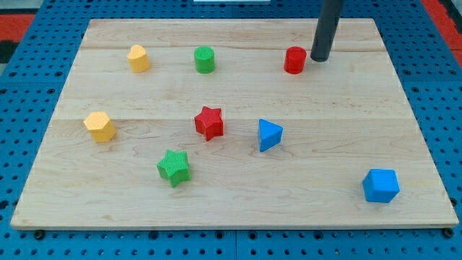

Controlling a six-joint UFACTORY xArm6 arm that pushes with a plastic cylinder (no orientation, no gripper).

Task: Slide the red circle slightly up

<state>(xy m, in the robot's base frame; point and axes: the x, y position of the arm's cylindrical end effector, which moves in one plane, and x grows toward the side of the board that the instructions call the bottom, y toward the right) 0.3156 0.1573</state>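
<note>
The red circle [294, 61] is a short red cylinder near the view's top, right of centre, on the wooden board [231, 202]. My tip [320, 58] is the lower end of a dark rod coming down from the view's top. It stands just to the right of the red circle, close beside it; I cannot tell whether they touch.
A green circle [205, 59] and a yellow block [138, 58] lie left along the top row. A red star [209, 123], blue triangle [269, 135], green star [174, 167], yellow hexagon [99, 126] and blue cube [380, 185] lie lower down.
</note>
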